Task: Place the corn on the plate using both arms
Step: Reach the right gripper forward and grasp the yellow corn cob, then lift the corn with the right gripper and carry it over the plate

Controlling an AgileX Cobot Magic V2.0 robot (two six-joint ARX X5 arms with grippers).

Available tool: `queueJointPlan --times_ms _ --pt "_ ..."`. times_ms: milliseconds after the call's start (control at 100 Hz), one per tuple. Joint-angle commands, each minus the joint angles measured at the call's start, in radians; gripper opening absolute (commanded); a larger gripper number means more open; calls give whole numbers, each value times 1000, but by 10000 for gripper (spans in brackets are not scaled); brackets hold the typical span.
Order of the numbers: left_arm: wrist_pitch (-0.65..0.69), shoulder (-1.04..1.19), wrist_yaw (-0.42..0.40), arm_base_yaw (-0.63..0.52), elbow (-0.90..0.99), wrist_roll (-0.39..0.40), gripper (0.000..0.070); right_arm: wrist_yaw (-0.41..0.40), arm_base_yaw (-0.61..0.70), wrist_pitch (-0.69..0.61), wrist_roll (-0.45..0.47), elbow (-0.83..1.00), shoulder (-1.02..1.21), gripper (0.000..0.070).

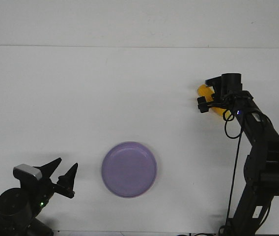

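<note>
The task looks to be at an early stage: the corn (206, 91) is far from the plate (129, 169), out at the right side of the white desk (105, 88), with the right pincer (204, 93) at it. The pincer's black fingers sit on either side of the yellow-orange cob, though from this distance the arm's wrist covers much of the cob and it is hard to say whether they have a firm grip on it, or whether the cob is lifted or lies on the desk. The left pincer (63, 173) is raised at the near left corner, its pointed fingers spread apart and holding nothing, just beside the plate's left edge but not touching it. The lavender plate sits near the front middle of the desk, and its shallow bowl is bare; only a faint gloss shows on it. What is left, by my reading, is nearly everything: gripping the corn, carrying it toward the middle, probably passing it to the left arm since the task calls for both, and setting it down inside the plate's rim.
</note>
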Motion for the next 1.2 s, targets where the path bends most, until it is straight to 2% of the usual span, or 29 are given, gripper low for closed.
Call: queueJointPlan --times_ms 0,40,80,360,540,710,810,910,1020,1190 --pt "10 4 -2 -5 4 9 421 2 1 13 -3 29 27 328" --pt "10 4 -3 -5 4 8 421 2 4 15 -3 29 27 209" --pt "10 4 -3 -5 4 9 421 2 6 14 -3 29 27 161" --pt "10 4 -3 -5 4 9 421 28 6 -32 9 34 8 160" --pt "10 4 -3 -5 4 9 421 23 7 -38 50 34 -102 128" --pt "10 4 -2 -5 4 9 421 -35 24 -95 82 34 -284 129" --pt "10 4 -2 -5 4 9 421 -97 54 -155 101 34 -405 129" --pt "9 4 -2 -5 4 9 421 -132 123 -223 102 34 -515 129" --pt "10 4 -2 -5 4 9 421 -132 233 -299 107 33 -601 129" --pt "10 4 -2 -5 4 9 421 -122 471 -402 156 25 -628 129"
